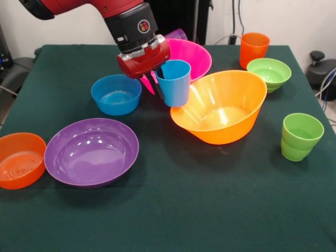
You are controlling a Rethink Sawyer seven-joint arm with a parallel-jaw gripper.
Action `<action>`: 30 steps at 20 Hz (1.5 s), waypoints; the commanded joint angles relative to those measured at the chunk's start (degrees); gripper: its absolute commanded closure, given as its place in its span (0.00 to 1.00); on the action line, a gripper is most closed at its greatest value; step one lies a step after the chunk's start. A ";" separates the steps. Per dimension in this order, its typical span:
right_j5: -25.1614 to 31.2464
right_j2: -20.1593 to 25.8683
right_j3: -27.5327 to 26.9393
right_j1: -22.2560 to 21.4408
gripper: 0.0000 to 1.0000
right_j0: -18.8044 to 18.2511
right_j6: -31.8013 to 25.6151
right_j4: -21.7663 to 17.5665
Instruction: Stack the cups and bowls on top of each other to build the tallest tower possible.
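My gripper (157, 79) is shut on the rim of the sky blue cup (174, 84) and holds it upright above the table, between the small blue bowl (116, 94) and the large yellow-orange bowl (220, 107). The large pink bowl (195, 56) sits just behind the cup, with the purple cup (177, 34) partly hidden behind it. The wide purple bowl (92, 152) and the small orange bowl (20, 160) lie at the front left. The orange cup (254, 49) and small green bowl (269, 73) stand at the back right. The green cup (300, 136) stands at the right.
The arm (89, 8) comes in from the top left. The dark green tabletop (210, 210) has open room along its front. Cables and dark equipment (321, 65) show beyond the right edge of the table.
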 commanded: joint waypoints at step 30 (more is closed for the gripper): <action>5.09 7.48 8.86 -1.35 1.00 -7.28 7.02 4.31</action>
